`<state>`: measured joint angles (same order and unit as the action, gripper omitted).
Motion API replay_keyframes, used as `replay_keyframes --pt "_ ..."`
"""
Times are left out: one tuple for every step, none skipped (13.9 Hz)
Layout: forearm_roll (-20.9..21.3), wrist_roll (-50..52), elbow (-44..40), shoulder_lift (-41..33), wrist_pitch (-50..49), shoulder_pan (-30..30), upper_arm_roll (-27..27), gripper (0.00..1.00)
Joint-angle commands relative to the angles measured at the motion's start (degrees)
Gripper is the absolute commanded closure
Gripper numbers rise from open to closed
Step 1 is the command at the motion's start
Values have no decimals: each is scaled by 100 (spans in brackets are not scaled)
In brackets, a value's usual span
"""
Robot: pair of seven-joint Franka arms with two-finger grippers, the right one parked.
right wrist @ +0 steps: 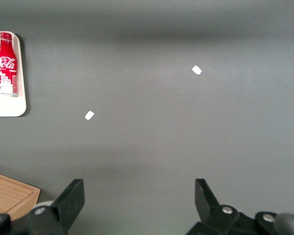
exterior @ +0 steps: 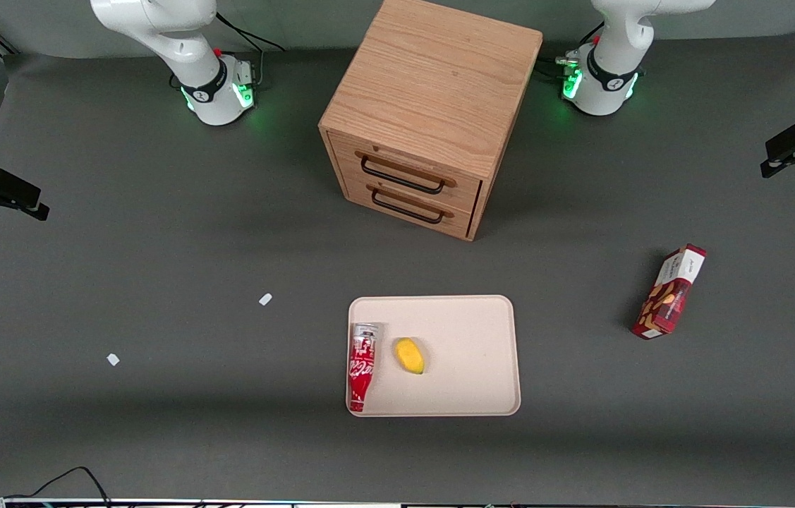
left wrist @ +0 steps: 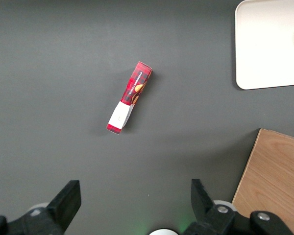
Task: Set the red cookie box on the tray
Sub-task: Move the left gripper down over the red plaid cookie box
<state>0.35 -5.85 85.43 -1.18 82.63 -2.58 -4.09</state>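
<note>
Below the spread fingers point(left wrist: 68, 198) of the gripper point(left wrist: 134, 203), well apart from them and roughly midway between the two tips as the wrist camera looks down, the box point(left wrist: 130, 97) lies flat on the dark grey mat point(left wrist: 49, 73), skewed rather than square to the jaws, its white end the nearer to the fingers. The jaws stand wide open and hold nothing. By my reading this is the very start of the job: the reach has not yet closed on the box, and nothing has been lifted. The next move calls for a descent straight over the box with the wrist turned so the fingers straddle its narrow width, not its length; then a grip, a lift and a carry sideways to the tray point(left wrist: 264, 58), whose rounded corner shows off to one side of the fingers. From the front, the box point(exterior: 670, 291) sits toward the working arm's end of the table, well apart from the tray point(exterior: 468, 317), which already carries a red bottle point(exterior: 362, 365) along one edge and a small yellow fruit point(exterior: 410, 355) just beside it; the rest of the tray is bare, so room for the box looks ample. A wooden drawer cabinet point(exterior: 432, 113) stands farther from the front camera than the tray, and two white scraps point(exterior: 265, 299) lie toward the parked arm's end.
</note>
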Motion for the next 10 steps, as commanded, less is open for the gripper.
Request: replay_keyframes --pt "17 93 -53 -41 -134 47 66 0" --pt "17 93 -44 -32 -125 39 66 0" --pt "26 93 -18 -23 -90 39 66 0" --pt "18 76 9 -5 -72 47 66 0" --pt "17 67 35 38 -63 47 66 0" --pt "17 14 140 39 -37 39 66 0" --pt "17 -12 245 100 -19 13 66 0" --pt "26 -56 316 213 -2 4 66 0" --pt "35 -169 421 345 181 -5 66 0" --pt "105 -397 648 398 513 3 66 0"
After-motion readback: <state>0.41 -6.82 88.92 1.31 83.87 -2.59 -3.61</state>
